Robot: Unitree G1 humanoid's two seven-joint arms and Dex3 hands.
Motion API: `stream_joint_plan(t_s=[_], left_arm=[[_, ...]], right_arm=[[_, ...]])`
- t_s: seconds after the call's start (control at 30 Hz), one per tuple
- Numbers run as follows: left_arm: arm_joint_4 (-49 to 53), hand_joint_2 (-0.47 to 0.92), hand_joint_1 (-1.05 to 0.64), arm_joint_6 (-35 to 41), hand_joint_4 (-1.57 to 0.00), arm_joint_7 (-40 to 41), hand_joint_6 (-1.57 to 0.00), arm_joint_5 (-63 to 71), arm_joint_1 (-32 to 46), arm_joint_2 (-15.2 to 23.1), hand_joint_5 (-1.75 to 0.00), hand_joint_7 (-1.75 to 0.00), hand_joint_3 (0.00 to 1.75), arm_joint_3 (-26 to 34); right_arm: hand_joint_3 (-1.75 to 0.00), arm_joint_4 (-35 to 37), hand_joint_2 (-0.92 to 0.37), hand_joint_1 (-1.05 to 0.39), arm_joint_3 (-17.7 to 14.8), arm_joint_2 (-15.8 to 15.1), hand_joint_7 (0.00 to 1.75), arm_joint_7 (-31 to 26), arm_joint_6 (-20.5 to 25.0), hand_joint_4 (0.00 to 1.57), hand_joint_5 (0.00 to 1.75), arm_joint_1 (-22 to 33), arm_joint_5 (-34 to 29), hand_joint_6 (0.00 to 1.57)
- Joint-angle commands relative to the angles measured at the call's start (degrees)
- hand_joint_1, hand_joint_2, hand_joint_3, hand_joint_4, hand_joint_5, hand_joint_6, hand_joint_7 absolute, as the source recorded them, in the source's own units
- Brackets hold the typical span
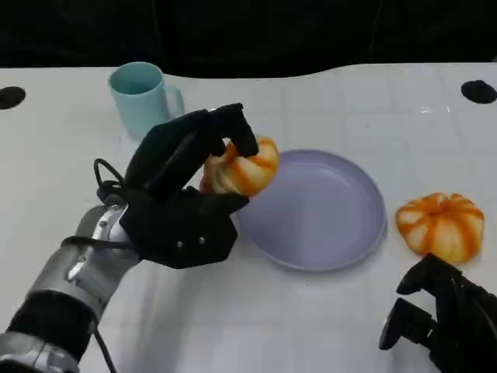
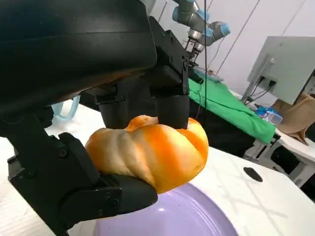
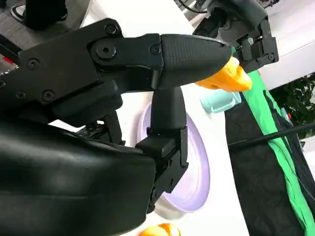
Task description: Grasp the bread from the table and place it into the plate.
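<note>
Currently the left hand point(image 1: 190, 194) grips the bread point(image 1: 242, 165), held off the white worktop point(image 1: 311, 318) over the far-left rim of the lilac plate point(image 1: 326, 214). Left wrist view: fingers point(image 2: 167, 83) clamp the bun above and below, plate beneath. Right hand point(image 1: 443, 315) hovers above the worktop, fingers loosely apart, holding nothing. Second bread point(image 1: 441, 225) lies just right of the plate. Teal mug point(image 1: 141, 97) stands behind.

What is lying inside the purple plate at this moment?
The plate shows only a bare purple surface. The bread held by the left hand hangs above its left rim, not resting in it. That hand covers part of the rim.
</note>
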Motion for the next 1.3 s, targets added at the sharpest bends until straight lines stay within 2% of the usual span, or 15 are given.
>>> stream_joint_plan(t_s=[0.03, 0.37, 0.47, 0.6, 0.93, 1.17, 1.3], left_arm=[[2.02, 0.37, -0.11, -0.78, -0.90, -0.69, -0.71, 0.47, -2.71, -1.36, -1.75, -1.75, 1.40, -1.19], [3.70, 0.36, -0.12, -1.36, -0.92, -0.14, -0.71, 0.53, -3.67, -2.43, -1.75, -1.75, 1.41, -2.15], [7.53, 0.37, -0.12, -1.30, -0.92, 2.01, -0.71, 2.86, -6.38, -5.55, -1.75, -1.75, 1.41, -4.43], [10.96, 0.36, -0.13, -1.37, -0.93, 3.17, -0.72, 4.02, -8.47, -7.58, -1.75, -1.75, 1.42, -5.36], [17.56, 0.40, -0.16, -1.59, -0.92, 6.76, -0.71, 6.16, -12.04, -10.68, -1.75, -1.75, 1.37, -6.89], [19.61, 0.41, -0.15, -0.51, -0.93, 8.16, -0.73, 7.45, -13.47, -11.39, -1.75, -1.75, 1.37, -7.95], [20.77, 0.50, -0.14, 2.85, -0.88, 9.15, -0.66, 10.24, -14.99, -11.84, -1.75, -1.75, 1.16, -10.22]], right_arm=[[-0.45, -0.60, -0.92, -0.49, -0.31, -0.38, 1.68, -0.25, 0.36, 0.65, 1.75, 0.07, 0.58, 0.46], [-0.44, -1.07, -0.92, -0.50, 0.01, -0.21, 1.68, -0.33, -0.03, 0.63, 1.75, 0.53, 0.29, 0.45], [-0.44, -1.55, -0.92, -0.50, 0.37, -0.20, 1.68, -0.31, -0.59, 0.63, 1.75, 1.02, -0.23, 0.45], [-0.45, -2.17, -0.92, -0.50, 0.53, -0.22, 1.68, -0.57, -0.26, 0.64, 1.75, 1.28, -0.17, 0.45], [-0.47, -2.47, -0.92, -0.50, 0.83, -0.43, 1.71, -0.23, -0.49, 0.63, 1.75, 1.64, -0.04, 0.44], [-0.47, -2.75, -0.92, -0.50, 0.98, -0.40, 1.72, -0.47, -0.45, 0.63, 1.75, 1.84, -0.08, 0.43], [-0.46, -3.24, -0.92, -0.50, 1.04, -0.20, 1.71, -1.08, -0.01, 0.64, 1.75, 2.01, -0.06, 0.43]])
